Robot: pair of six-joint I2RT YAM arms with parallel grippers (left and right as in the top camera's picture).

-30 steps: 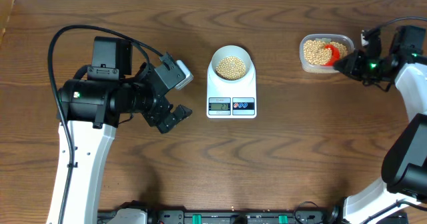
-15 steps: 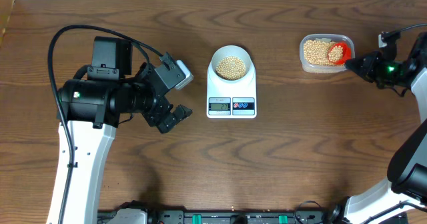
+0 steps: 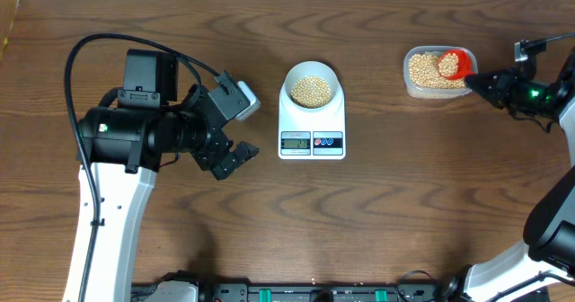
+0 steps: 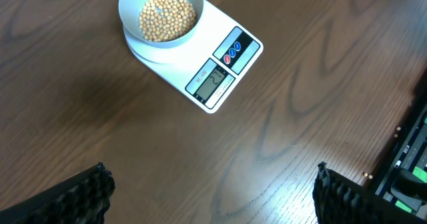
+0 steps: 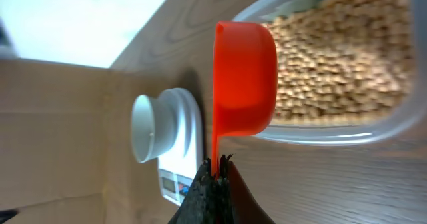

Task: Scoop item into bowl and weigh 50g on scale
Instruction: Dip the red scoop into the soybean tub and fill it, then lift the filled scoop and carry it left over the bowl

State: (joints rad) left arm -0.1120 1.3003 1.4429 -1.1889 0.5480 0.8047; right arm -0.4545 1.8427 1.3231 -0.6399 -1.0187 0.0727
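Grainy brown wooden tabletop (image 3: pixel 404 185). Left end effector (image 3: pixel 231 156) hangs left of the flat white rectangular scale (image 3: pixel 312 141), ribbed black fingers apart. The clear rounded tub (image 3: pixel 429 93) sits well right. The smooth pale bowl (image 3: pixel 288 86) is on the scale. Right end effector (image 5: pixel 215 172) is clamped on 1 glossy orange-red scoop (image 5: pixel 243 77) over the tub. Round tan beans (image 3: pixel 312 89) fill the bowl.

Dark wood-grain table (image 3: pixel 404 185), pale strip along far edge.
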